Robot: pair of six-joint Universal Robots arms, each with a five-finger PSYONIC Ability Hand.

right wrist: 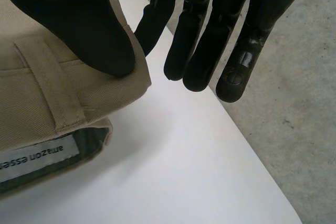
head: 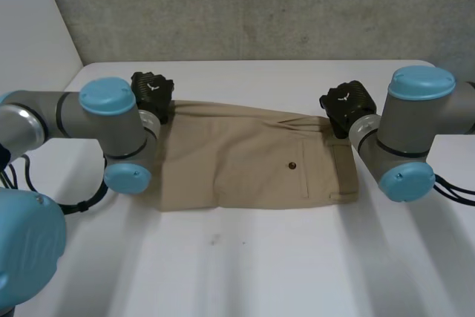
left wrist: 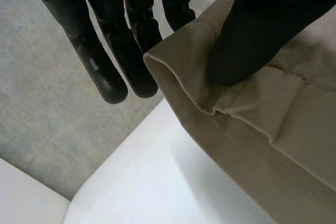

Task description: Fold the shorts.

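Shorts: khaki shorts (head: pixel 245 161) lie across the middle of the white table (head: pixel 245 265), with the waistband toward the robot's right and the leg hem toward its left.
Left hand: left hand (head: pixel 152 93) is at the far hem corner. The thumb sits on top of the hem (left wrist: pixel 220 108) and pinches the cloth against a finger behind it. The other fingers are straight, beside the cloth.
Right hand: right hand (head: pixel 347 105) is at the far waistband corner. The thumb is down next to a belt loop (right wrist: pixel 50 82), nipping the corner against a finger behind. The remaining fingers are straight and off the cloth.
Done: one pocket with its button (head: pixel 292 165) faces up and the outline looks a single leg wide, so I judge the legs are laid one over the other.
Left: the next fold is not yet made. Both far corners are gripped and raised well off the table.
Hidden: the left arm (head: pixel 111 128) covers the hem edge. Layers underneath can't be counted. The label (right wrist: pixel 37 156) under the waistband is partly cut off. How many fingers back the cloth is hard to make out.
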